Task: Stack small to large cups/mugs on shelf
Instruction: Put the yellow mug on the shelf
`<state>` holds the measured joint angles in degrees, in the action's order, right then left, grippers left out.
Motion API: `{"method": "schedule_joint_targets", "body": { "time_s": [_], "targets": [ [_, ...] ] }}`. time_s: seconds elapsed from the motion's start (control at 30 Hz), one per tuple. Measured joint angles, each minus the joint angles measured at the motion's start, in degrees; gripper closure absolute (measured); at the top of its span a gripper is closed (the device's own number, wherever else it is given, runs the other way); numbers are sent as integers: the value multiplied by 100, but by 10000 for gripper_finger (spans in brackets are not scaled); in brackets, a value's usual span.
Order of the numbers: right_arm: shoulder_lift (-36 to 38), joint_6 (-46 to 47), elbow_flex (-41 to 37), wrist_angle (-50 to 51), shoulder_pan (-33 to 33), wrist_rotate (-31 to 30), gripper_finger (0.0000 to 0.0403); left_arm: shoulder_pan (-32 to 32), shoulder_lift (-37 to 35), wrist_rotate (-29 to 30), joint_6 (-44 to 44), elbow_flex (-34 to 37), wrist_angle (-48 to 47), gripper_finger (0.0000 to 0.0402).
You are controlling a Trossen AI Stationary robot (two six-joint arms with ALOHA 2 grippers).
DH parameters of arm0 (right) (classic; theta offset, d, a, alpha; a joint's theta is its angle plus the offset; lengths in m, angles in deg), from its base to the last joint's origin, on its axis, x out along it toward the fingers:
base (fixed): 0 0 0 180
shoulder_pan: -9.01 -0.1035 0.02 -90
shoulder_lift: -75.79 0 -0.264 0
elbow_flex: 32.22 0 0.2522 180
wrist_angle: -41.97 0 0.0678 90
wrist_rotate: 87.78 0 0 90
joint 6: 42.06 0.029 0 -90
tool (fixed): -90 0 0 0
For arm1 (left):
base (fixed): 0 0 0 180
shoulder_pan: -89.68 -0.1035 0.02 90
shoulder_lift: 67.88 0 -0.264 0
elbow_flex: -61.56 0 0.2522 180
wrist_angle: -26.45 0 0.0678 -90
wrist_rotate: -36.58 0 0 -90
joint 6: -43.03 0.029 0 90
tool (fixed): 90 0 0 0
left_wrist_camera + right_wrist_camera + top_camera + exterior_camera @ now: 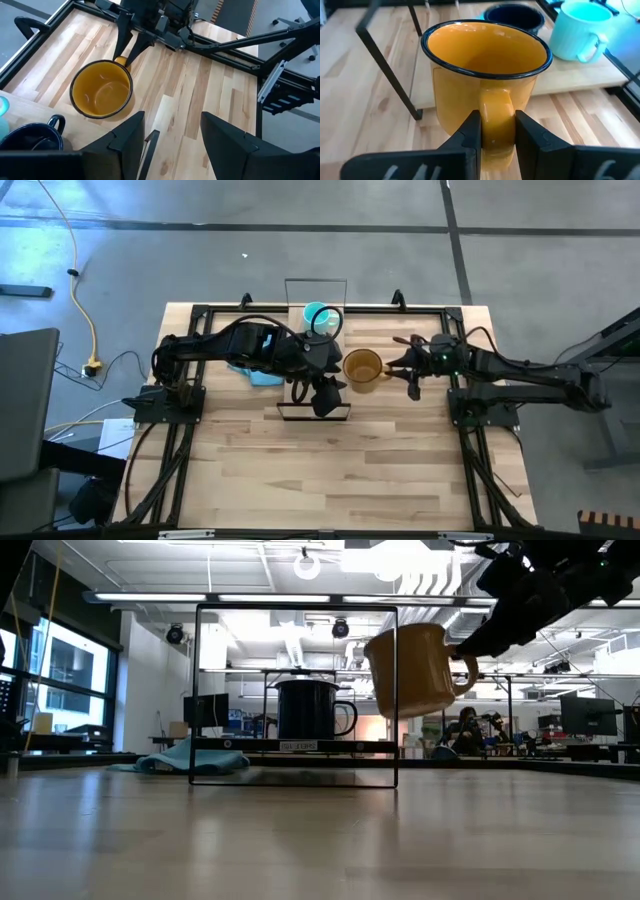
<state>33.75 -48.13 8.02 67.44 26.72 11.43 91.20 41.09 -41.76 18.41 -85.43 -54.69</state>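
Right wrist view: the right gripper point(497, 130) clamps the handle of an empty orange mug point(485, 75), held above the table beside the shelf point(313, 355) where black point(305, 708) and teal mugs point(318, 317) stand; left gripper point(170, 137) hangs released nearby, no legible writing.

The amber mug point(485, 85) hangs upright in the air just off the shelf's point(580, 82) right edge, its handle pinched. The black mug point(305, 708) stands mid-shelf, the teal mug point(318, 317) at the far end.
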Motion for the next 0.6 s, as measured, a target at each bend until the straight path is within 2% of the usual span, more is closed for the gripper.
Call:
{"method": "schedule_joint_targets", "body": {
  "time_s": [0.33, 0.6],
  "targets": [
    [-2, 275, 2, -127, -500, -343, 355, 0, 0, 153, -70, 0, 0, 220],
    [-80, 397, 5, -593, -875, -632, 355, 1, 0, 162, -72, 0, 0, 220]
  ]
}}
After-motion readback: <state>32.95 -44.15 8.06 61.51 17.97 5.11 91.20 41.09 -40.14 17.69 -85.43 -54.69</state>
